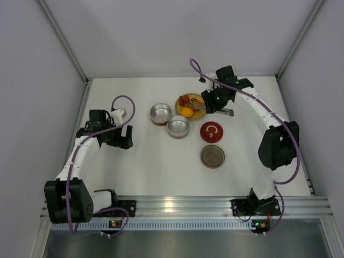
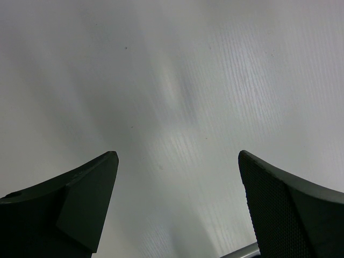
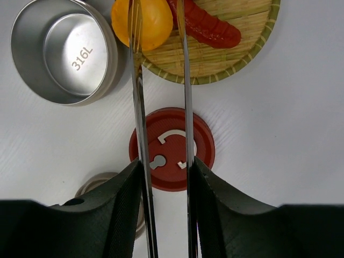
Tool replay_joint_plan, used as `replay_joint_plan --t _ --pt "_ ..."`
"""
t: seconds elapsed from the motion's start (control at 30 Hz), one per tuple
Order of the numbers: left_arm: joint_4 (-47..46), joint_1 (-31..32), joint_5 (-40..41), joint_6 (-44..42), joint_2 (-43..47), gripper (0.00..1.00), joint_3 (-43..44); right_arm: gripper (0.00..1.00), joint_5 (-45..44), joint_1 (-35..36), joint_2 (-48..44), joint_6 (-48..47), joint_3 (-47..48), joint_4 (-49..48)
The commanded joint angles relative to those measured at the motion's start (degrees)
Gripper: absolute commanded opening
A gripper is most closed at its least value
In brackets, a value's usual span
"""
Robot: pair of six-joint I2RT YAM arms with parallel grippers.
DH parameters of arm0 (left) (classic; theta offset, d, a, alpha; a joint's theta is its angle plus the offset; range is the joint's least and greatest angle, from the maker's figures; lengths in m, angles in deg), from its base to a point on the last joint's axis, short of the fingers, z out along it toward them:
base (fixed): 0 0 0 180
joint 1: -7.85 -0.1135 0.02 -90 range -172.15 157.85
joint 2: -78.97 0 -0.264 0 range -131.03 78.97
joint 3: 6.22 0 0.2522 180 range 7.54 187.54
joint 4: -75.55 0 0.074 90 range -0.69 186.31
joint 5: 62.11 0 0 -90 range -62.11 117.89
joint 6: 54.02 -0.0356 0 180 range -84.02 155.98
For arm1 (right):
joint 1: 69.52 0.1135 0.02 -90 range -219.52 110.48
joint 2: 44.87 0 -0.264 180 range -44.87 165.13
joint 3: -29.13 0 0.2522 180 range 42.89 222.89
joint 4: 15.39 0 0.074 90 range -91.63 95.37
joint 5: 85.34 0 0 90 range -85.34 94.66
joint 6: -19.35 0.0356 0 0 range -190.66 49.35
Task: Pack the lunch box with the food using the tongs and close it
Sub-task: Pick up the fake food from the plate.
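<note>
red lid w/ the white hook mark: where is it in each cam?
Top external: red lid sits right of centre, below the woven plate.
Right wrist: red lid sits mid-frame, behind the two arms of the tongs.
Left wrist: not in it.
Shared landmark: the orange ball on the plate.
</note>
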Motion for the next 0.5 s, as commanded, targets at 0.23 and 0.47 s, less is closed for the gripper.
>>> replay_joint_plan --t 0.23,0.47 --pt "-0.39 0.09 -0.34 -0.33 1.16 0.98 1.52 0.4 3.75 -0.78 -3.28 9.65 -3.39 -0.37" --pt "0.06 0.09 0.36 -0.33 1.69 0.98 1.44 0.37 9.02 -4.65 -3.11 13.0 -5.85 -0.81"
